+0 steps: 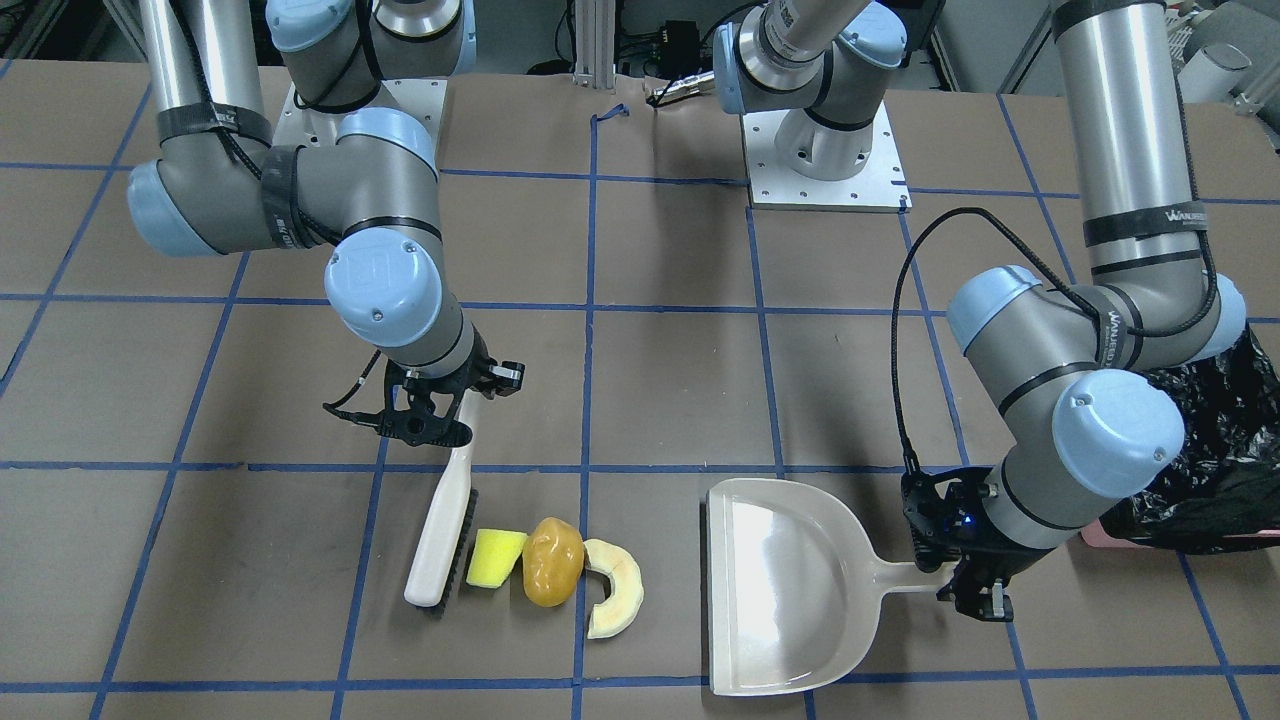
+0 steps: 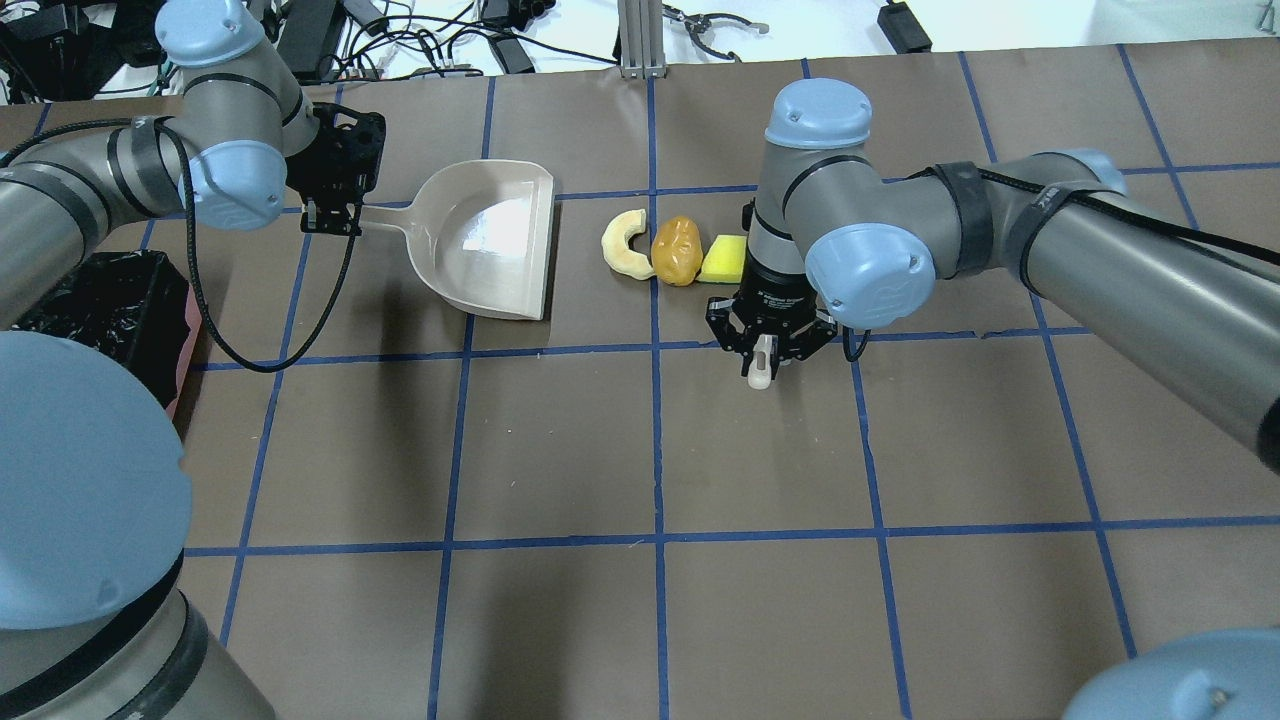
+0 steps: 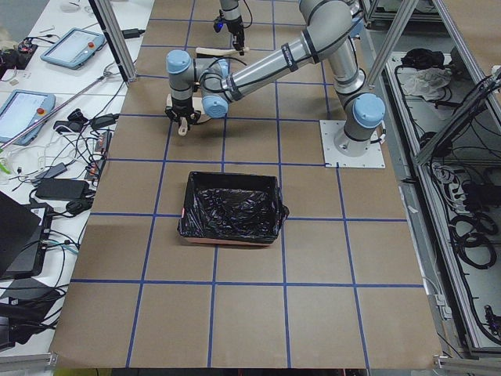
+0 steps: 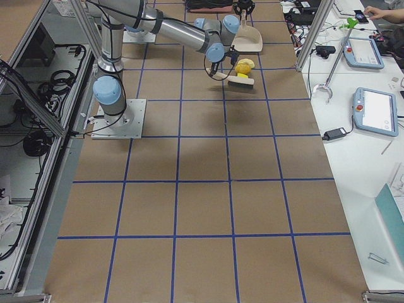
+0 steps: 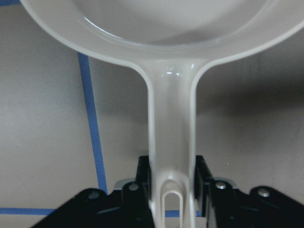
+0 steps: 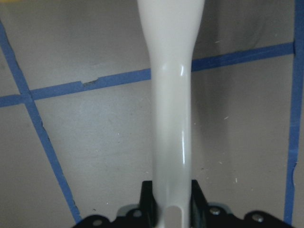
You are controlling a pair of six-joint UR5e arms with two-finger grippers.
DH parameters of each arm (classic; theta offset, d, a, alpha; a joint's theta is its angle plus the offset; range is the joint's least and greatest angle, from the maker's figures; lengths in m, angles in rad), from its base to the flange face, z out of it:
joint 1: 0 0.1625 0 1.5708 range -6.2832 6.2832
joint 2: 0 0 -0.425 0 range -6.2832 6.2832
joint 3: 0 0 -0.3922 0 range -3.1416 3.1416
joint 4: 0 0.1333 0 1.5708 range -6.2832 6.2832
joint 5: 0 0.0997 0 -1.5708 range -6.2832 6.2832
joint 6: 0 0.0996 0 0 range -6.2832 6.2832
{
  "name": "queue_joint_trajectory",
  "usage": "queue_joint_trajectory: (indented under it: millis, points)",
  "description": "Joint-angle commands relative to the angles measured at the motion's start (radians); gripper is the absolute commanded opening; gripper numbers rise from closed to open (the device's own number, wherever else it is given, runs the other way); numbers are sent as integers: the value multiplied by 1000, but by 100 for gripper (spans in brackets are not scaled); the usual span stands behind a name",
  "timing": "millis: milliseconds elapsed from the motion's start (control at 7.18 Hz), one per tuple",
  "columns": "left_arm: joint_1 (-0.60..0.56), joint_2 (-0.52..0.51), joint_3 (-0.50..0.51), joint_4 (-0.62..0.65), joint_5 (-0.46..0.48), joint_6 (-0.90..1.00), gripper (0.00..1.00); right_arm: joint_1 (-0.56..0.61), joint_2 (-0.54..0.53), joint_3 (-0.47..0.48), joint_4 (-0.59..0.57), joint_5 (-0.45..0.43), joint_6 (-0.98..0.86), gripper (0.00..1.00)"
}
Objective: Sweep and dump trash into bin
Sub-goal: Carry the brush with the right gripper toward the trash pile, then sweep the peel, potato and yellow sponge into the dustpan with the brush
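Beige dustpan (image 1: 790, 590) lies flat close to the operators' edge of the surface (image 1: 680, 380), its handle clamped between the fingers of the left gripper (image 1: 975, 597). Off its open mouth, apart from it, the trash sits in a touching row: pale crescent slice (image 1: 615, 590), potato-shaped lump (image 1: 552, 561), yellow wedge (image 1: 495, 557). Right beside the wedge rests a white brush (image 1: 440, 535), its handle grasped by the right gripper (image 1: 455, 405) fingers. Further back, at the surface's left end, stands the black-lined bin (image 1: 1235, 430)
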Motion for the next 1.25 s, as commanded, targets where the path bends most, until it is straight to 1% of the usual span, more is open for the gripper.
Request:
queue_joint_trajectory:
  millis: [0,557,835,1114]
  points:
    - [-13,1,0,0,6,-21,0,10,17,-34,10,16,27,0]
    - [-21,-19,0,10,9,-22,0,20,21,-38,10,16,43,0]
    - [-32,-21,5,10,79,-22,0,20,21,-38,10,17,41,0]
    - [-53,-24,5,10,83,-28,0,21,21,-39,4,19,43,0]
